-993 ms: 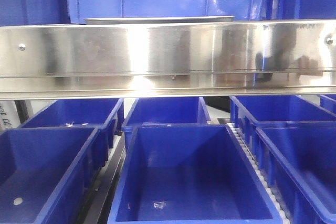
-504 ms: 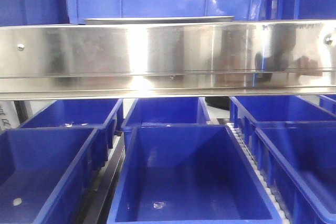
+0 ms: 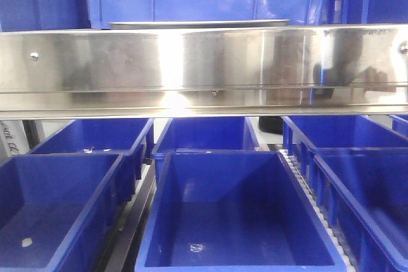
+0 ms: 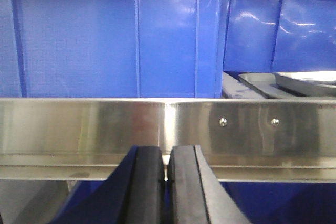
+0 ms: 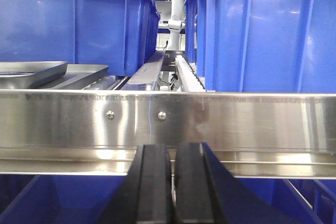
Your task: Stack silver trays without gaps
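Observation:
Two silver trays lie on the shelf behind the steel rail. The left wrist view has them at the right: a deeper tray [image 4: 308, 82] resting partly over a flatter one [image 4: 251, 81]. In the right wrist view the same pair sits at the left, the upper tray [image 5: 30, 72] on the lower tray [image 5: 86, 71]. From the front only a thin tray rim [image 3: 197, 24] shows above the rail. My left gripper [image 4: 167, 153] and right gripper [image 5: 173, 150] are both shut and hold nothing, each below and in front of the rail, away from the trays.
A long steel rail [image 3: 204, 68] with screws crosses every view in front of the shelf. Tall blue bins [image 4: 115, 35] [image 5: 268, 30] stand on the shelf beside the trays. Several open blue bins [image 3: 233, 211] fill the lower level. A roller strip [image 5: 188, 74] runs between bins.
The front view has shifted slightly, so the rail and bins sit a little further right in the picture. The tray rim looks unchanged.

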Controlling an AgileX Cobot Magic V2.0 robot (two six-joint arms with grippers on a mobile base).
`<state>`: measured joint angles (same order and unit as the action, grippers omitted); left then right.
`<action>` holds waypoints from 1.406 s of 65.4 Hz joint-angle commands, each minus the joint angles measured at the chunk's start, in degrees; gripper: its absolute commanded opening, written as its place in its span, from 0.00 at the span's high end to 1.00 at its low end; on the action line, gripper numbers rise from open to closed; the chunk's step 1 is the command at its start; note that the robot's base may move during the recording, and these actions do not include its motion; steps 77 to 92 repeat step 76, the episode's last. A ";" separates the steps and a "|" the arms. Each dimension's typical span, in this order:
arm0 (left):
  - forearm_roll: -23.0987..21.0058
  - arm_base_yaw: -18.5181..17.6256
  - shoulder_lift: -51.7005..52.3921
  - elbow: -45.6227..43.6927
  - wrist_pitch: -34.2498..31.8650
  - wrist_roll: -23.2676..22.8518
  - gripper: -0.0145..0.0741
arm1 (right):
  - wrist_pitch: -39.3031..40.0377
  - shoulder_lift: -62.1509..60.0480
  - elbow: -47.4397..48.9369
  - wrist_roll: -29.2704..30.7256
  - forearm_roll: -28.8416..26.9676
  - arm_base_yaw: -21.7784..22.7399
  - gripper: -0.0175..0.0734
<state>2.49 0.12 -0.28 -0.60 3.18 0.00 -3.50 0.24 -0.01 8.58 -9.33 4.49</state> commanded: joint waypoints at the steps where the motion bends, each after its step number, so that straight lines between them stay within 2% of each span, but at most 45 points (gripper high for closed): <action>1: 0.57 -1.53 0.28 0.60 -2.68 -0.87 0.82 | 0.91 -0.24 0.01 0.44 -0.09 -0.02 0.83; 3: 0.66 -2.04 0.28 0.60 -0.27 -0.87 0.82 | 0.91 -0.24 0.01 0.44 -0.09 -0.02 0.83; 7: 0.81 -2.69 0.28 0.60 0.57 -0.87 0.82 | 0.91 -0.24 0.01 0.44 -0.09 -0.02 0.83; 92: 0.81 -3.41 0.28 0.60 0.06 -0.87 0.82 | 0.91 -0.24 0.01 0.44 -0.09 -0.02 0.83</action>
